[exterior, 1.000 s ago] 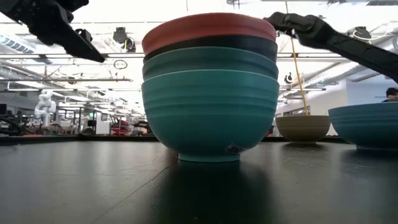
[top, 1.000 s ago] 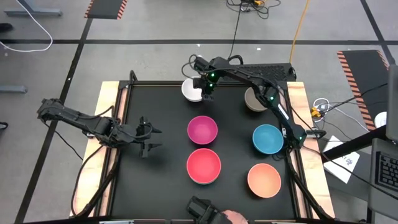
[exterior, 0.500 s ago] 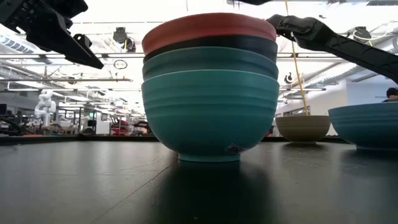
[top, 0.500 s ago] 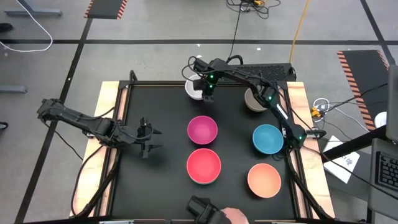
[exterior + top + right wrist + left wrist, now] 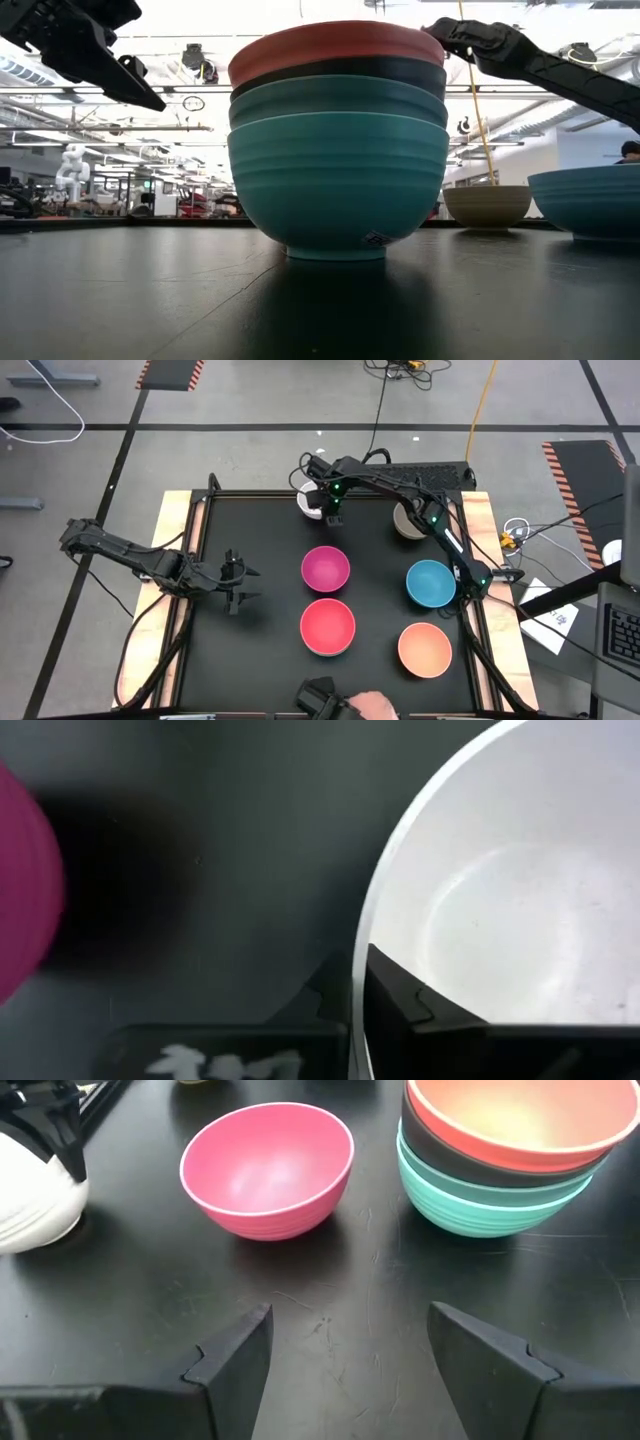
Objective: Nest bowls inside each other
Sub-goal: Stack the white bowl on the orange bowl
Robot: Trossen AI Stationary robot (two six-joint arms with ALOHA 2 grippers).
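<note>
Overhead, right claw [image 5: 326, 513] half-hides white bowl [image 5: 309, 503] — rim pinched.

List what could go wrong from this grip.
The right hand pinches only the white bowl's thin rim, one finger inside, one outside, so the bowl may tilt or slip when lifted. The magenta bowl sits close by and could get knocked on the way to the stack.
</note>
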